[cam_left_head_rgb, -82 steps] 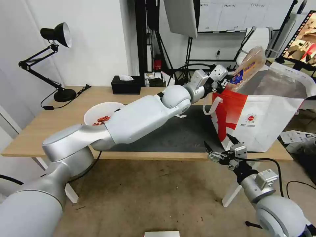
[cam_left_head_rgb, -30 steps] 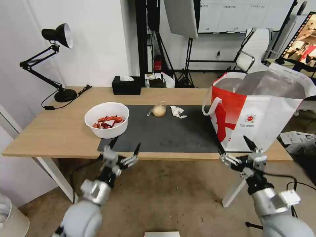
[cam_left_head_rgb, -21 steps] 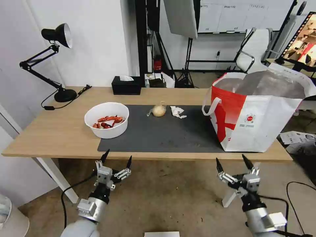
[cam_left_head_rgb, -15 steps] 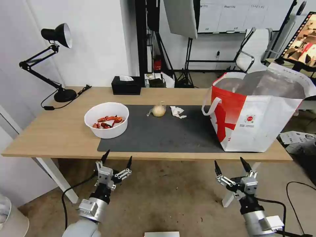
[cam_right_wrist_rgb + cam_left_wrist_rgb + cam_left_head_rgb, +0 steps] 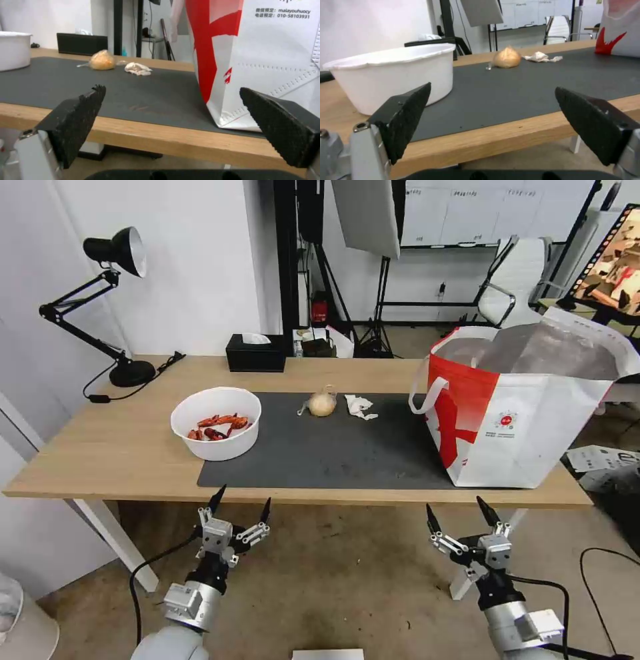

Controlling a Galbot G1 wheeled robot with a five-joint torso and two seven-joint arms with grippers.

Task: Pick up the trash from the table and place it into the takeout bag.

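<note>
A white bowl (image 5: 215, 431) (image 5: 391, 72) with red crayfish shells sits at the left end of the dark mat (image 5: 333, 453) on the table (image 5: 100, 447). The small knotted bag of yellowish stuff (image 5: 322, 403) (image 5: 507, 58) (image 5: 102, 60) and a crumpled white tissue (image 5: 360, 406) (image 5: 541, 57) (image 5: 137, 69) lie at the mat's far side. The red-and-white takeout bag (image 5: 527, 413) (image 5: 266, 62) stands open at the right end. My left gripper (image 5: 242, 503) (image 5: 493, 125) and right gripper (image 5: 455, 513) (image 5: 173, 125) hang open and empty just in front of the table's front edge.
A black tissue box (image 5: 255, 352) stands at the back of the table and a black desk lamp (image 5: 110, 300) at the back left. Light stands, a chair and cables fill the room behind. The floor in front of the table is bare.
The left arm, earlier reaching over the takeout bag with a clear printed plastic bag, has let it go and come back low. Both grippers have come down in front of the table's front edge.
</note>
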